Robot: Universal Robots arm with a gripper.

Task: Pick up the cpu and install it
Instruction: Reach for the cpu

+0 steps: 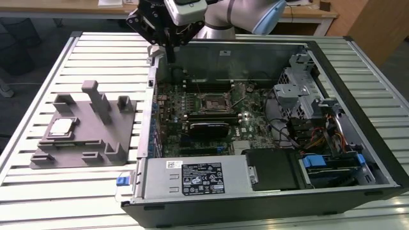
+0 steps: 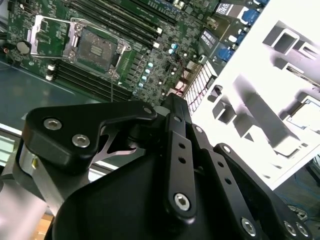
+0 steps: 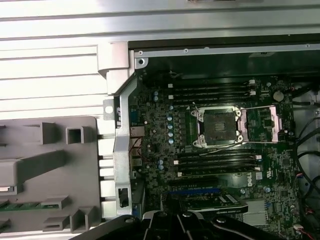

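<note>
The cpu [image 1: 62, 127], a small pale silver square, lies in a recess of the grey fixture [image 1: 96, 143] at the exterior view's left, outside the computer case. My gripper [image 1: 171, 58] hangs above the case's back left corner, well away from the cpu, its fingers drawn together with nothing between them. The silver socket frame [image 1: 214, 101] sits open in the middle of the motherboard. In the second wrist view the gripper's [image 2: 172, 101] black linkages fill the foreground, with the socket [image 2: 97, 47] beyond. The first wrist view shows the socket [image 3: 218, 127] and part of the fixture [image 3: 50, 165].
The open computer case [image 1: 147, 143] stands on a slatted metal table [image 1: 38, 191]. Inside it are a power supply [image 1: 198, 179], a graphics card [image 1: 208, 127], drive cages [image 1: 300, 91] and loose cables [image 1: 319, 139]. The fixture has one tall upright post and several short holders.
</note>
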